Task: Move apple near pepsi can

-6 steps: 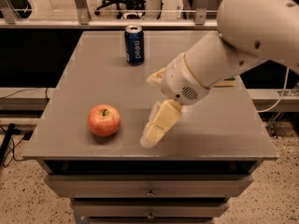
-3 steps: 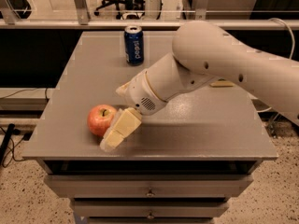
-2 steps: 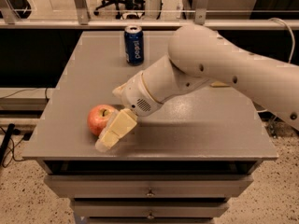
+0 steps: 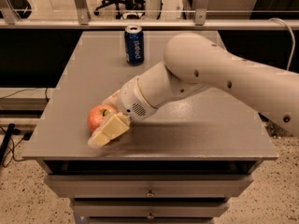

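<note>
The red apple [image 4: 96, 116] with yellowish patches sits near the front left of the grey table [image 4: 196, 129]. My gripper [image 4: 100, 121] is down at the apple, open, with one pale finger [image 4: 106, 131] in front of it and the other [image 4: 111, 98] behind it, so the apple lies between them. The apple rests on the table. The dark blue pepsi can [image 4: 134, 45] stands upright at the back of the table, well apart from the apple. My white arm [image 4: 210, 73] reaches in from the right.
The table has drawers [image 4: 149, 190] below its front edge. A rail [image 4: 149, 24] runs behind the table's far edge. Cables [image 4: 9, 139] lie on the floor at the left.
My gripper has swung left from the table's middle to the apple and now straddles it. The apple and the can have stayed where they were.
</note>
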### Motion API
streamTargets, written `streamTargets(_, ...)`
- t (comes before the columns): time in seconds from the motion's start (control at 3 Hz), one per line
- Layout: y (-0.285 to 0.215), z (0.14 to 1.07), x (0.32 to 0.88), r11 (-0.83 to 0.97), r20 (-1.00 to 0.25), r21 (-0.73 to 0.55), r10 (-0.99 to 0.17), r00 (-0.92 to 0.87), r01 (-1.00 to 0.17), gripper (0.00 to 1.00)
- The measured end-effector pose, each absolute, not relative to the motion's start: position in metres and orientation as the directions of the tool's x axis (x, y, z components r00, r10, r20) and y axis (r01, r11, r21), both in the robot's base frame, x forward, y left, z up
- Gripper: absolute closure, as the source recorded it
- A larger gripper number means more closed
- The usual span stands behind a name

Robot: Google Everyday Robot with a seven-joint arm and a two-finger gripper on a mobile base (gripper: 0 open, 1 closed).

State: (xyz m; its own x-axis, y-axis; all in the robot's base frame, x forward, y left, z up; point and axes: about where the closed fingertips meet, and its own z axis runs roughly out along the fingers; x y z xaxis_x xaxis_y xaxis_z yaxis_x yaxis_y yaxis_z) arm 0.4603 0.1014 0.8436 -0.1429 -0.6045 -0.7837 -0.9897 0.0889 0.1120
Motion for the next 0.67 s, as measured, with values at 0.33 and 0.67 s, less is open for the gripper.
streamTargets(0.33,0.097,0.843,0.463,0.102,-0.787,0.111,-0.599,-0.150,-0.989,0.47)
streamTargets(0.67,0.077,0.854,0.478,0.148,-0.791,0.086,-0.592,-0.158,-0.985,0.78)
